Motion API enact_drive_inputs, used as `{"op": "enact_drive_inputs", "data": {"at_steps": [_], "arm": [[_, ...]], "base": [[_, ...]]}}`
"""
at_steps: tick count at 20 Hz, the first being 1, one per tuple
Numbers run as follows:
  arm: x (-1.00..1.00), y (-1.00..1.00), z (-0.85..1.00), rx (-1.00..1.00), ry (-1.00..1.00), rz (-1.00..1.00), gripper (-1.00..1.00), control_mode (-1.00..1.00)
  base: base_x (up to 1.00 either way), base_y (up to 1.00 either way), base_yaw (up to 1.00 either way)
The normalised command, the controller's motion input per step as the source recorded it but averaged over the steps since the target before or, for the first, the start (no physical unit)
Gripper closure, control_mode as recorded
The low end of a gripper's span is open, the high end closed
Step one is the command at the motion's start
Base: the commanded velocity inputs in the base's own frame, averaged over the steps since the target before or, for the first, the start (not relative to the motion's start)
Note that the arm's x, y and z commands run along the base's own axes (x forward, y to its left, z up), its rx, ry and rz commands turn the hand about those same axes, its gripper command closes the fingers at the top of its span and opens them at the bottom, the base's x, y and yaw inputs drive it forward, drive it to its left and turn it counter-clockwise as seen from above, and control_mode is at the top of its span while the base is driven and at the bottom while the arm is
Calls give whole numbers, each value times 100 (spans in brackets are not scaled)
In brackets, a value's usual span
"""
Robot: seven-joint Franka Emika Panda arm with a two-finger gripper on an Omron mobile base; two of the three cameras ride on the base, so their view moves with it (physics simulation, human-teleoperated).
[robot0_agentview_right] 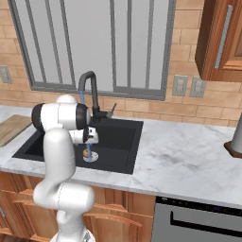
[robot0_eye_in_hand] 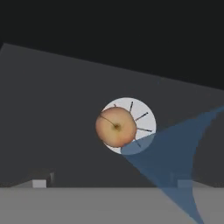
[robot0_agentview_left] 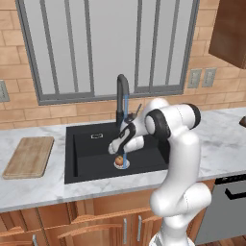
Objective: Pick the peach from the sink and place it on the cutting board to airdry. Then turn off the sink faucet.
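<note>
Finger tips (robot0_eye_in_hand: 39, 183): two small pale grey tips rise at the bottom of the hand view, set well apart with nothing between them, so the gripper (robot0_eye_in_hand: 111, 183) reads as open and empty.
Peach (robot0_eye_in_hand: 116, 127): sits on the round silver drain (robot0_eye_in_hand: 142, 118) on the floor of the sink (robot0_eye_in_hand: 52, 113), covering most of its left part.
Peach from gripper: straight ahead along the gripper's line of sight, almost centred between the tips and still apart from them. The approach looks like a plain descent with little sideways correction.
Long axis: the fruit is near round, so no grasp direction seems favoured; the stem dimple faces the camera.
Water: a blue stream (robot0_eye_in_hand: 175, 148) falls just beside the peach on the drain, running from the faucet (robot0_agentview_left: 122, 96); the tap is not yet off.
Arm: reaches over the basin, with the gripper (robot0_agentview_left: 118, 149) hanging just above the peach (robot0_agentview_left: 118, 159).
Cutting board (robot0_agentview_left: 30, 156): lies on the counter (robot0_agentview_left: 43, 192) left of the sink, well apart from the fruit and bare.
Stage: judged as the approach before the grasp.
</note>
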Motion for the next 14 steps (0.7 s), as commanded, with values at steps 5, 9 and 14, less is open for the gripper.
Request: {"op": "enact_drive_inputs", "data": {"at_steps": [5,9,14], "arm": [[11,9,-25,-1,0,0,-100,-100],[19,2,-19,0,0,0,-100,-100],[24,0,-15,0,0,0,-100,-100]], "base": [[0,0,0],[0,0,0],[0,0,0]]}}
